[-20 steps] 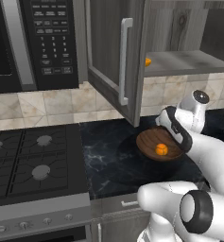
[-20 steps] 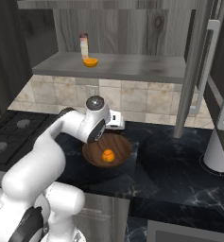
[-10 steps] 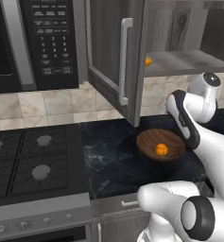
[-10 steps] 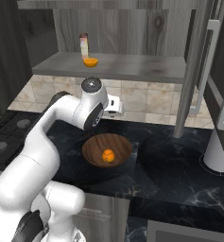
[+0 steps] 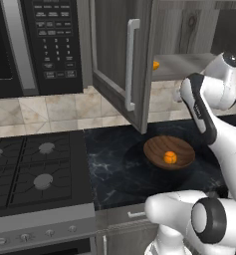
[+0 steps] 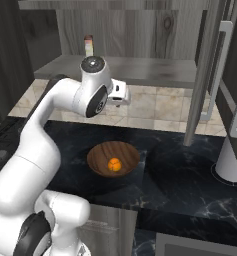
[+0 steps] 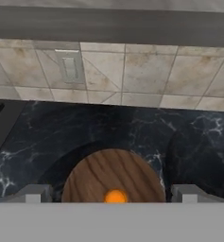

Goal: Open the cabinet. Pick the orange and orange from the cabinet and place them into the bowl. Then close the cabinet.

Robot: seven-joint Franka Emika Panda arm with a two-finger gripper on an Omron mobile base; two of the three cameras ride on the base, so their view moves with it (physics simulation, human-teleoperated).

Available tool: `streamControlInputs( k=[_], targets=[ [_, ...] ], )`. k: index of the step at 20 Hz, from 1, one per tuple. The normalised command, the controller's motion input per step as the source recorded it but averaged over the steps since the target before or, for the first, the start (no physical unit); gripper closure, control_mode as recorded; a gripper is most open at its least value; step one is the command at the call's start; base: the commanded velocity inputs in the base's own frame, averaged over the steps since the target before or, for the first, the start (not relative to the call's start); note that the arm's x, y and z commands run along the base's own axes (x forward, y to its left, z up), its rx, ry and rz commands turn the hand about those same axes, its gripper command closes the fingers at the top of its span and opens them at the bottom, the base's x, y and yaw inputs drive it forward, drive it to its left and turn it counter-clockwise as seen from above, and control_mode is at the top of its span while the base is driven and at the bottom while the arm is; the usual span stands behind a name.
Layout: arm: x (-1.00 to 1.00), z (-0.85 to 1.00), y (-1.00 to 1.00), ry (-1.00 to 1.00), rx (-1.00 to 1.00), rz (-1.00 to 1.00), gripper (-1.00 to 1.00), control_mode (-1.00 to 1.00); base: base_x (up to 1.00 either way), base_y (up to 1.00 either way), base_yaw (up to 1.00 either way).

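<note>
Place: a home kitchen, rendered
Cooking: gas stove [image 5: 32,167], black microwave [image 5: 37,45] above it
Surfaces: dark marble counter [image 6: 190,182], beige tiled wall [image 7: 146,71]
Storage: grey wood-grain cabinet [image 5: 117,55], door open

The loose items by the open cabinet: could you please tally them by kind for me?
Small bright orange fruits: 2, one in the bowl, one on the cabinet shelf
Wide reddish-brown wooden bowl: 1
Small bottle on the shelf: 1
Total: 4
</note>
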Motion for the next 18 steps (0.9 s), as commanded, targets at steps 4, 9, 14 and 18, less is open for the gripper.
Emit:
streamControlInputs(
  k=[4,9,14,18],
  targets=[
    [0.00,0.54,0.00,0.00,0.00,0.00,-1.00,-1.00,0.00,0.00,0.00],
    [0.00,0.32,0.00,-0.01,0.00,0.00,-1.00,-1.00,0.00,0.00,0.00],
    [0.05,0.04,0.07,-0.07,0.00,0.01,-1.00,-1.00,0.00,0.00,0.00],
    [0.22,0.00,0.12,-0.09,0.00,0.04,-1.00,-1.00,0.00,0.00,0.00]
  ],
)
